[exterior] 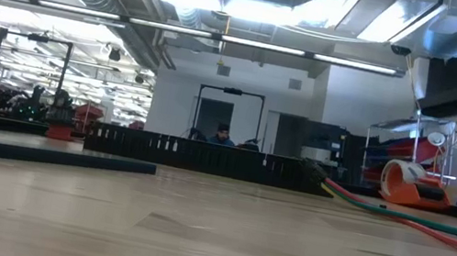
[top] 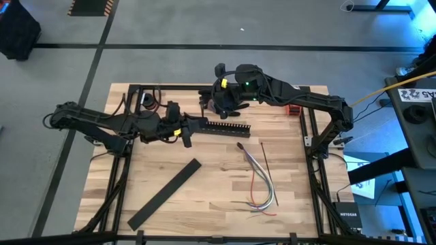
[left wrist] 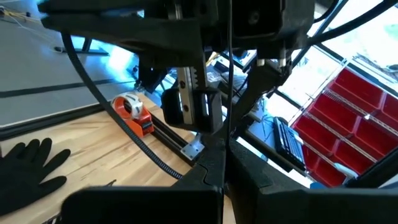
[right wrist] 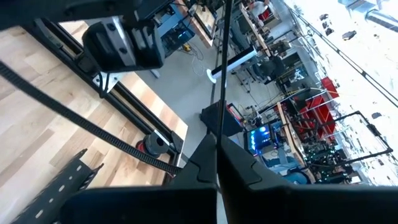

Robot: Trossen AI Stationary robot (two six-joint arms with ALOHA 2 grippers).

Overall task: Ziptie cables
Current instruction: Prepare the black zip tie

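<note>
Overhead:
Desk (top: 204,197): pale wood planks, carrying cables (top: 259,180), ziptie (top: 266,155), comb-slotted bar (top: 225,126).
Room: grey floor.
Left gripper (top: 185,129): closed, holding one end of a ziptie.
Right gripper (top: 221,102): closed, holding the other end.

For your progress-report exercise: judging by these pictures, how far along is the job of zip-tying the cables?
Little looks done yet. The cables lie loose and fanned out on the table, with a ziptie held up between the grippers, not looped round. The ziptie is in hand: the left gripper and right gripper are both shut on it, near the comb-slotted bar at the table's far side. Gathering, wrapping and tightening all remain.
</note>
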